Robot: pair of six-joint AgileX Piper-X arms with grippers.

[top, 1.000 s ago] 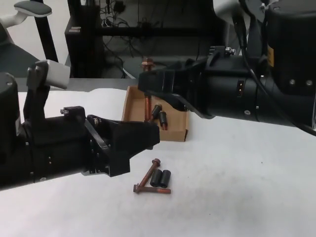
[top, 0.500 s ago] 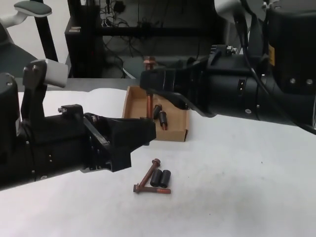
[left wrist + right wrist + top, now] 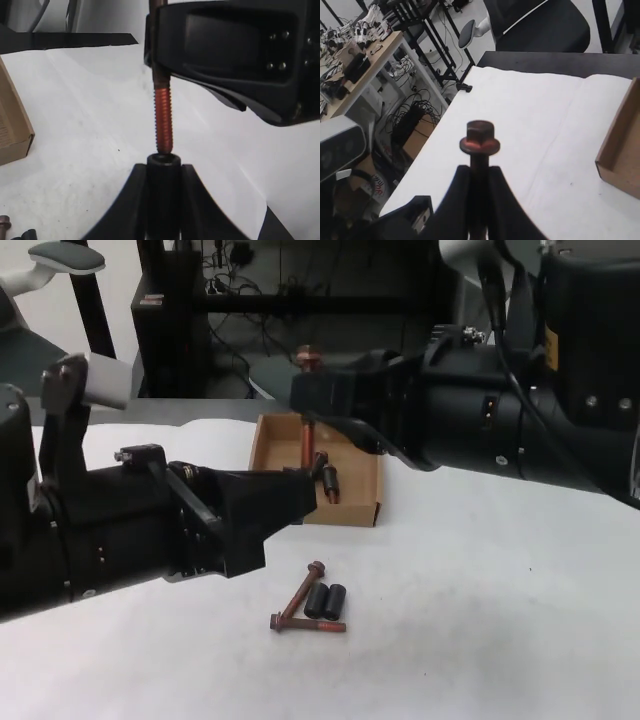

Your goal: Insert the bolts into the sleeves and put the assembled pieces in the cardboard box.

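Note:
In the left wrist view my left gripper (image 3: 164,175) is shut on a black sleeve (image 3: 164,162) held upright. A copper bolt (image 3: 163,120) hangs above it, its threaded tip at the sleeve's mouth. My right gripper (image 3: 479,172) is shut on that bolt just below its hex head (image 3: 479,137). In the high view the bolt (image 3: 306,435) hangs over the cardboard box (image 3: 360,512), between the right gripper (image 3: 312,400) and the left gripper (image 3: 300,502). Assembled pieces (image 3: 328,480) lie in the box. Two loose bolts (image 3: 303,590) and two sleeves (image 3: 325,600) lie on the white cloth.
A white cloth (image 3: 480,620) covers the bench. The box corner (image 3: 12,132) stands close to the left gripper. A black office chair (image 3: 540,25) and cluttered desks stand beyond the bench. Both black arms crowd the space above the box.
The right gripper has carried the bolt slightly up and to the right. The left gripper has risen a little with the sleeve, closing in under the bolt.

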